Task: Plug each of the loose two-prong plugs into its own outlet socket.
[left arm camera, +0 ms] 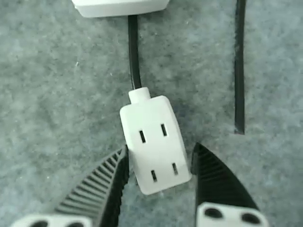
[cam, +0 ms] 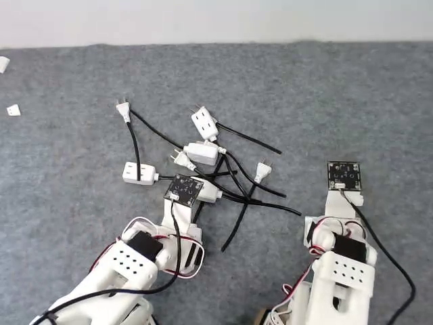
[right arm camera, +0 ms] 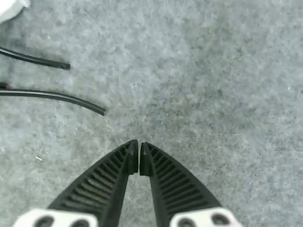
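Socket (left arm camera: 151, 142), straddled by left gripper (left arm camera: 160, 148) (jaws apart)

Bright, even light from overhead covers the desk (cam: 352, 95); the cords (cam: 234, 229) and white socket (left arm camera: 154, 142) cast only faint, soft-edged shadows.

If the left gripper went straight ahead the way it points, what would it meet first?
The white outlet socket, which lies between the open fingers of the left gripper; depth is unclear.
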Available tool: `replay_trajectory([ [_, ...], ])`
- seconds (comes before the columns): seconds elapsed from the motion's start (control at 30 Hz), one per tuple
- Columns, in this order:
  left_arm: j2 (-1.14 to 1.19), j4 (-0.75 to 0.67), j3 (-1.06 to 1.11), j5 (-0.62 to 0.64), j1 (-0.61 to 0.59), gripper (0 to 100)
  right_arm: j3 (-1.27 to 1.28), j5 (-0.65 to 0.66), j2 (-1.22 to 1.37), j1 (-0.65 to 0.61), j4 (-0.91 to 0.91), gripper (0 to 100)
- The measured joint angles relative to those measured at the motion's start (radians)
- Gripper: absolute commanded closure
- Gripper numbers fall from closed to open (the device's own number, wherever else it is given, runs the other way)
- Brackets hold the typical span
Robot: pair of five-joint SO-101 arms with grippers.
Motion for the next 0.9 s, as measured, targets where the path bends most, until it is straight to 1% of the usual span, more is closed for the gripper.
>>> replay_trajectory([
  [0.07,0.000,-0.008,0.017,0.000,0.000,85,0.000,0.000,0.000,0.002,0.000,99.0],
  [0.17,-0.011,-0.052,0.044,0.003,0.000,99,0.000,0.000,0.000,0.002,0.000,99.0],
  [0.2,-0.011,-0.061,0.044,0.002,0.003,99,0.000,0.000,0.000,0.002,0.000,99.0],
  [0.23,-0.011,-0.068,0.044,-0.008,0.005,98,0.000,0.000,0.000,0.000,0.000,99.0],
  [0.3,-0.011,-0.071,0.044,-0.029,0.005,99,0.000,0.000,0.000,0.000,0.000,99.0],
  [0.5,-0.011,-0.089,0.046,-0.043,-0.003,99,0.000,0.000,0.000,0.000,0.000,99.0],
  [0.73,-0.011,-0.095,0.046,0.035,-0.132,99,0.000,0.000,0.000,0.000,0.000,99.0],
  [0.9,-0.002,-0.095,0.037,0.048,-0.183,99,0.000,0.000,0.000,0.000,0.000,99.0],
])
